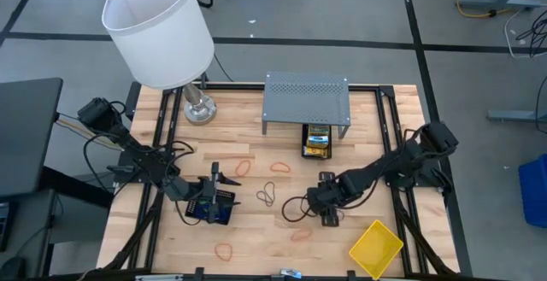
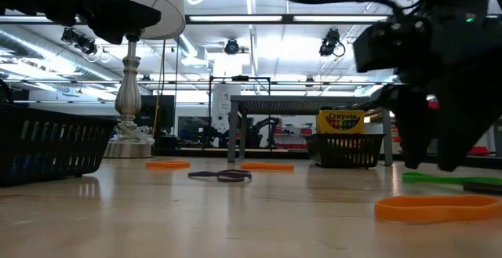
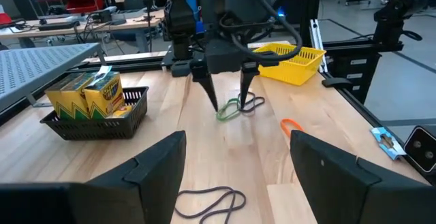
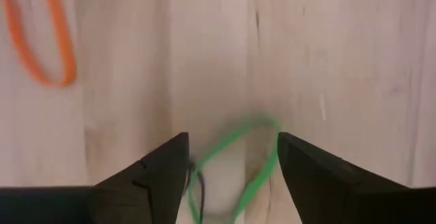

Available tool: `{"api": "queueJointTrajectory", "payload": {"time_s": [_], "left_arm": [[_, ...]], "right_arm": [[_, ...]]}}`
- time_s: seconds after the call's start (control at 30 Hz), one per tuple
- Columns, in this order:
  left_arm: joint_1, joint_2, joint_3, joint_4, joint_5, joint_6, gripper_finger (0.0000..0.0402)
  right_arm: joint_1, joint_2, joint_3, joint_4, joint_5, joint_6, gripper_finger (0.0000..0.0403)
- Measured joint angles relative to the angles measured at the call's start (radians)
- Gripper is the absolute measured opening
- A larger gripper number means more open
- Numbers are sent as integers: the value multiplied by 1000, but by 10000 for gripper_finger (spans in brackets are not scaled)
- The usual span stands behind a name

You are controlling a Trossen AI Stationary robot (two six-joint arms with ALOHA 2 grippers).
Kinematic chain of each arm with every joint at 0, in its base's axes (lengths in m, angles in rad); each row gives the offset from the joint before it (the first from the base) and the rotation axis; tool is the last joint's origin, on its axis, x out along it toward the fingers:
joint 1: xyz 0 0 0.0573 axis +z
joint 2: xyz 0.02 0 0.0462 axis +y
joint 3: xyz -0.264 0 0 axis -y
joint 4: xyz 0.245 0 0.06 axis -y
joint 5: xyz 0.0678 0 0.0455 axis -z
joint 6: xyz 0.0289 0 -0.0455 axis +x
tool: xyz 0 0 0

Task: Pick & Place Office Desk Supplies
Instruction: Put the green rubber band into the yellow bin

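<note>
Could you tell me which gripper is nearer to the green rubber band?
The right gripper is nearer: its open fingers straddle the green rubber band. The left gripper sits across the table, over a black mesh tray.

Two dark jointed arms, black cables looped alongside. Right end effector [image 3: 225,81]: two tapered black fingers [image 4: 310,173], boxy black housing directly behind them.
</note>
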Motion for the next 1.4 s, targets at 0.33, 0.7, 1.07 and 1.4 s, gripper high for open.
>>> {"api": "queueJointTrajectory", "payload": {"time_s": [0.33, 0.7, 1.07, 1.4], "left_arm": [[0, 0, 0, -16, 0, -4, 266], [1, 0, 0, -22, 0, 0, 266], [1, 0, 0, -23, -1, 0, 265], [1, 0, 0, -23, -1, 0, 265]], "right_arm": [[-20, 99, 8, 12, 25, 6, 215], [-6, 96, 73, -95, 46, 21, 14], [60, 98, 352, -542, -7, 36, 2], [193, 94, 555, -728, -291, 220, 1]]}}
